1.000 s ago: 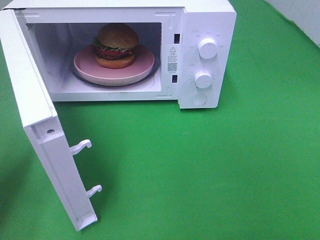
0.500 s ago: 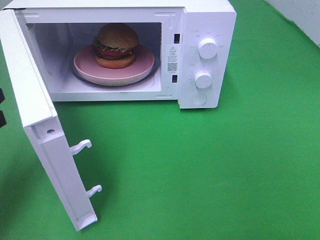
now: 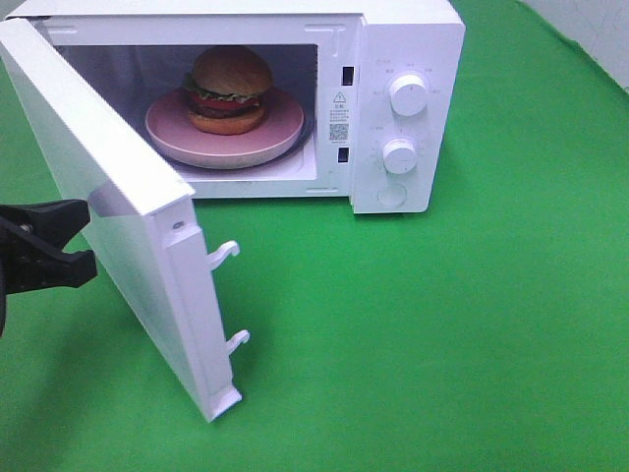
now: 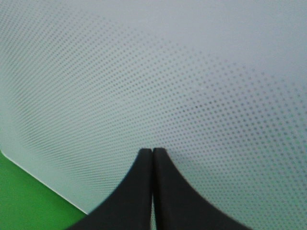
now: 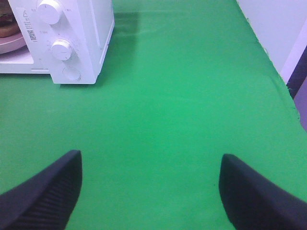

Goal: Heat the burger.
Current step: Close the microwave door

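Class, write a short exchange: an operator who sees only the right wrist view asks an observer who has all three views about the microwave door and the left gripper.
Operator: My view shows mostly the knobs and green cloth. Is the door shut?
Observer: No. The door stands partly open, hinged at the left, with its latch hooks clear of the microwave.
Operator: Where is the left gripper?
Observer: The left gripper is shut, its tips right up at the door's outer face. I can't confirm contact.

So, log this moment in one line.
golden-bun burger on round pink plate inside white microwave | door half-open | left gripper shut against door | right gripper open, empty
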Controlling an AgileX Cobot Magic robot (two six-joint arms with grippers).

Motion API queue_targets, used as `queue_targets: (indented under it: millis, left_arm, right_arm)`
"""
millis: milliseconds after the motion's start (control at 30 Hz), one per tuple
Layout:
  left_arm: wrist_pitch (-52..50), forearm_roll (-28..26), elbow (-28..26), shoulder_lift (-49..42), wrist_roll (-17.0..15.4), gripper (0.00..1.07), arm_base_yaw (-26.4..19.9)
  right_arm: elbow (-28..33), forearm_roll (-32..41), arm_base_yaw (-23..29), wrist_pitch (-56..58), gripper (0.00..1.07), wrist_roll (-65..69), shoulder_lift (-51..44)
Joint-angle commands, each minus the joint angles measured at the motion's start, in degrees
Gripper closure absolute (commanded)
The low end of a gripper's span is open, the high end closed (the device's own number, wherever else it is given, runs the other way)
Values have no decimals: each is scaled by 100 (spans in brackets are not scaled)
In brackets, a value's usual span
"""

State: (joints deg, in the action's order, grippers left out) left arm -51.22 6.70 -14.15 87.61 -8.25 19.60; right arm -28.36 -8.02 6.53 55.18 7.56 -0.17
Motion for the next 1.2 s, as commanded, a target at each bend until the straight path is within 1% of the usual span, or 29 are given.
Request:
queue_targets:
  millis: [33,67,167,200,233,300,400,433,467,500,533,567,633,667,700,733,767,800,833,867,900,967,1000,1033,1067,1100,1133,1167,1200]
  left_arm:
    - [-109,-281,-143,69,80,107,235]
    - [-97,-458,-246,149,155,107,413]
    - [-97,-539,-321,201,201,107,510]
    - [-57,-670,-487,298,258,107,688]
    - [-57,-670,-487,298,258,107,688]
    - [17,-859,-814,527,269,107,928]
    - [86,-922,-963,625,292,107,1020]
    - [86,-991,-1117,716,309,107,1112]
    - [86,-991,-1117,716,309,107,1112]
    - [92,-1077,-1249,796,309,107,1175]
    - [92,-1077,-1249,796,309,107,1175]
    - [92,-1192,-1427,894,309,107,1238]
    - [92,-1232,-1495,940,309,107,1261]
    - [109,-1232,-1667,1043,304,107,1278]
    - [109,-1232,-1667,1043,304,107,1278]
    - [183,-1255,-1851,1117,309,107,1324]
    - [183,-1255,-1851,1117,309,107,1324]
    - [309,-1255,-2023,1175,309,107,1352]
    - [309,-1255,-2023,1175,309,107,1352]
    - [441,-1266,-2194,1243,332,107,1381]
    - [441,-1266,-2194,1243,332,107,1381]
    - [539,-1243,-2458,1387,332,107,1415]
    - [539,-1243,-2458,1387,332,107,1415]
    - [556,-1232,-2636,1490,327,107,1444]
    - [556,-1232,-2636,1490,327,107,1444]
    - [596,-1232,-2819,1593,327,107,1450]
    - [596,-1232,-2819,1593,327,107,1450]
    - [745,-1226,-2985,1673,315,107,1484]
    - [745,-1226,-2985,1673,315,107,1484]
  right_arm:
    - [0,17,-40,-17,31,-34,-160]
    - [0,17,-40,-17,31,-34,-160]
    - [0,17,-40,-17,31,-34,-160]
    - [0,11,-40,-17,31,-34,-160]
    - [0,11,-40,-17,31,-34,-160]
    - [0,11,-40,-17,31,-34,-160]
    - [0,6,-40,-17,31,-34,-160]
    - [0,6,-40,-17,31,-34,-160]
    - [0,6,-40,-17,31,-34,-160]
    - [0,6,-40,-17,31,-34,-160]
    - [0,6,-40,-17,31,-34,-160]
    - [0,6,-40,-17,31,-34,-160]
    - [0,6,-40,-17,31,-34,-160]
    - [0,6,-40,-17,31,-34,-160]
    - [0,6,-40,-17,31,-34,-160]
    - [0,6,-40,-17,31,-34,-160]
    - [0,6,-40,-17,31,-34,-160]
    - [0,6,-40,-17,31,-34,-160]
    - [0,6,-40,-17,31,-34,-160]
    - [0,6,-40,-17,31,-34,-160]
    - [0,6,-40,-17,31,-34,-160]
    - [0,6,-40,-17,31,-34,-160]
    - [0,6,-40,-17,31,-34,-160]
    - [0,6,-40,-17,31,-34,-160]
    - [0,6,-40,-17,31,-34,-160]
    - [0,6,-40,-17,31,-34,-160]
    - [0,6,-40,-17,31,-34,-160]
    - [0,6,-40,-17,31,-34,-160]
    - [0,6,-40,-17,31,-34,-160]
